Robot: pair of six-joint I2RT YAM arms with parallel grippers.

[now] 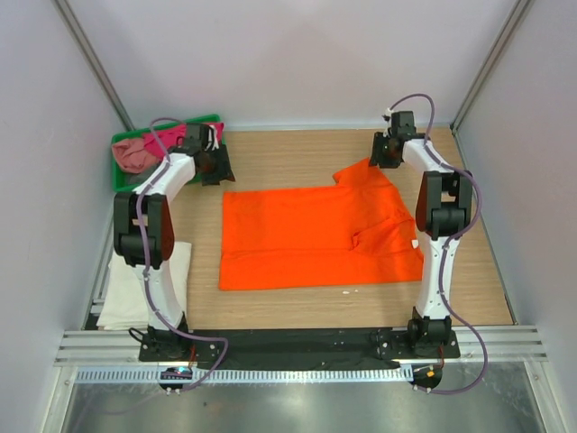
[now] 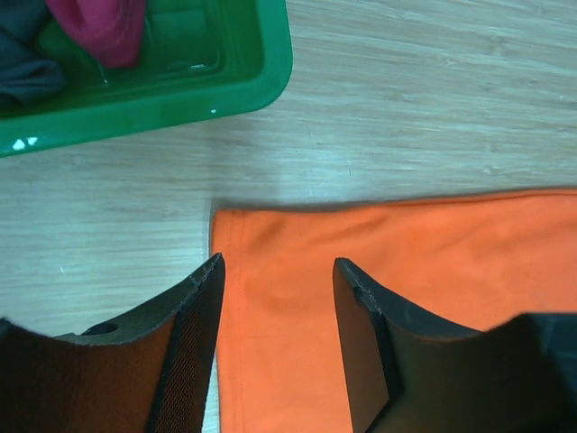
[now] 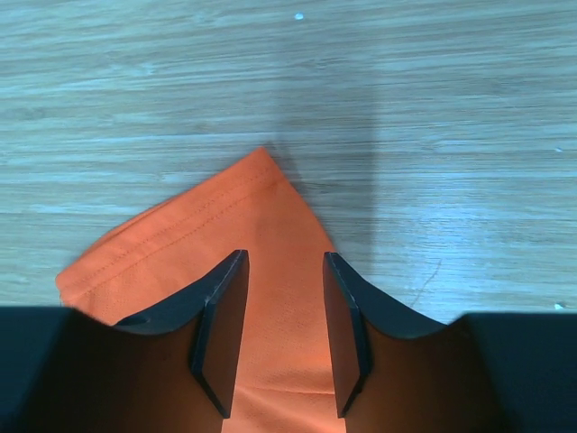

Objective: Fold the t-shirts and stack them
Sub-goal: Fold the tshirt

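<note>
Left fingers (image 2: 194,343): moderately apart with nothing clamped between them. They hang over the far-left corner of the orange t-shirt (image 2: 433,244), one tip above the shirt's side hem and the other above the cloth.
Right fingers (image 3: 221,316): apart with a narrower gap and orange cloth showing in it. They sit over the pointed sleeve tip at the orange t-shirt's (image 3: 207,234) far-right corner; whether they touch the cloth cannot be told.
Orange t-shirt (image 1: 315,239): lies mostly flat on the counter (image 1: 288,162) between the two arms. One sleeve juts out at the far right, and a rumpled flap shows near the right edge.
White t-shirt (image 1: 117,298): lies on the counter off the orange t-shirt's near-left side, beside the left arm's base and apart from the orange cloth.
Green tray (image 1: 180,120): stands past the orange t-shirt's far-left corner, with bare wood between the two in the left wrist view.
Pink t-shirts (image 1: 135,153): bunched inside the green tray (image 2: 180,99); a magenta fold (image 2: 104,27) shows in the left wrist view.
</note>
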